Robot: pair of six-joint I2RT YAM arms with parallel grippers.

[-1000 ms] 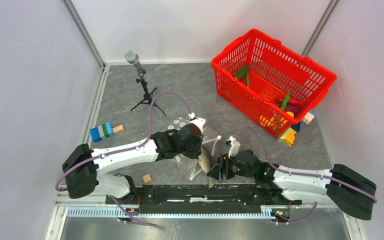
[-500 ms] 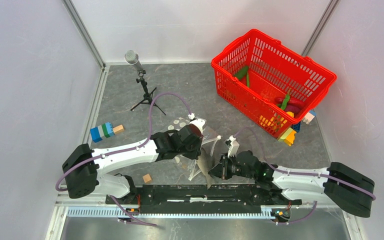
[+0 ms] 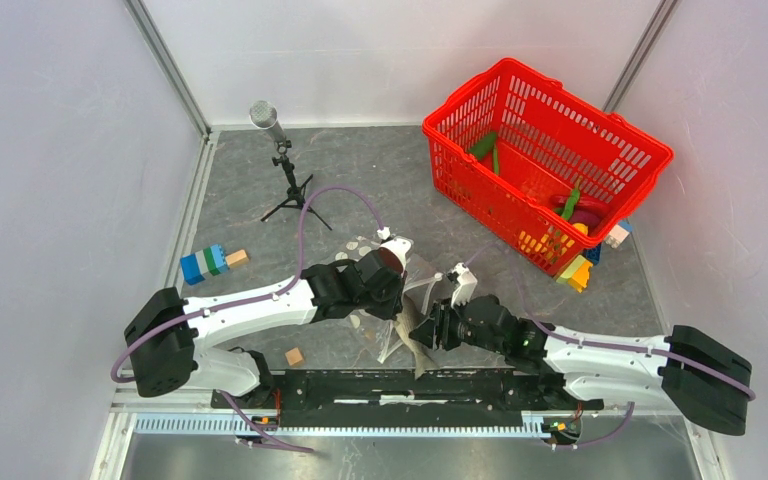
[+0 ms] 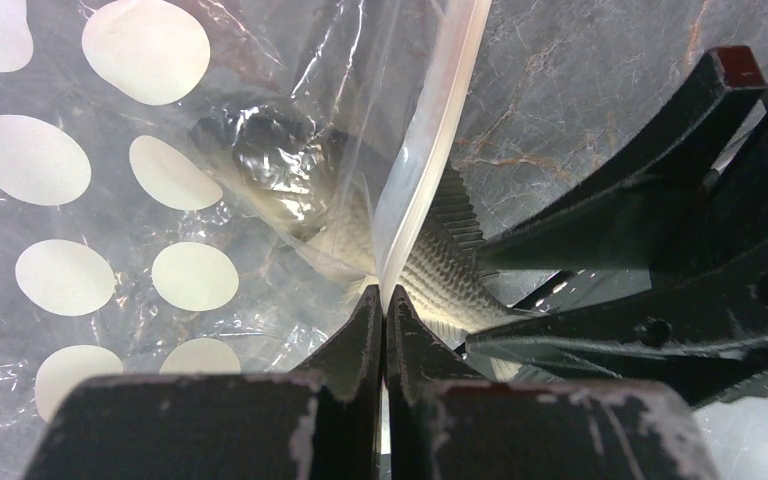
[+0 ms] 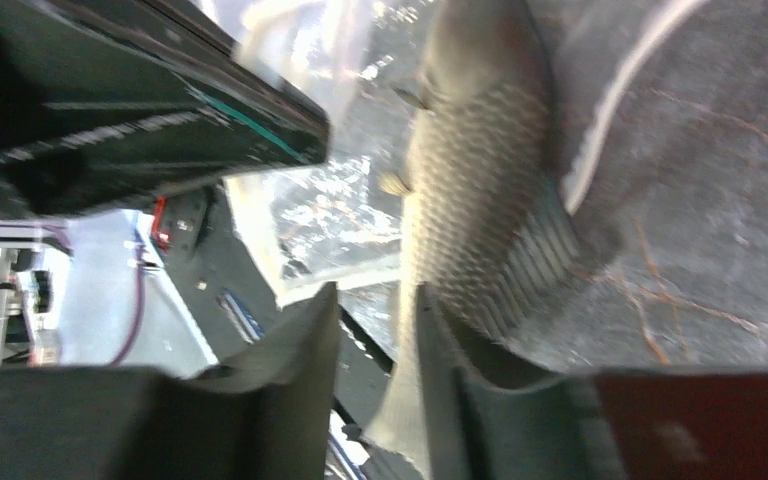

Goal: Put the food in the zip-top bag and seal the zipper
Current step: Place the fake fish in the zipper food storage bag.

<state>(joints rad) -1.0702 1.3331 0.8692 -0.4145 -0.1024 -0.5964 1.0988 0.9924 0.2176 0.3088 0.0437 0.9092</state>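
Grey desk (image 3: 360, 180), near edge: my left tool (image 4: 382, 298) pinches the zipper (image 4: 432, 140); my right tool (image 5: 375, 305), clamping the grey fish (image 5: 470, 170), has risen slightly, with its head inside the zip-top bag (image 4: 110, 210).

Your right gripper (image 3: 426, 328) has risen a little and moved slightly farther away, with the grey fish (image 3: 409, 324) still partly in the zip-top bag (image 3: 418, 274)

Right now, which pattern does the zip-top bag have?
White dots on clear zip-top bag; left wrist view.
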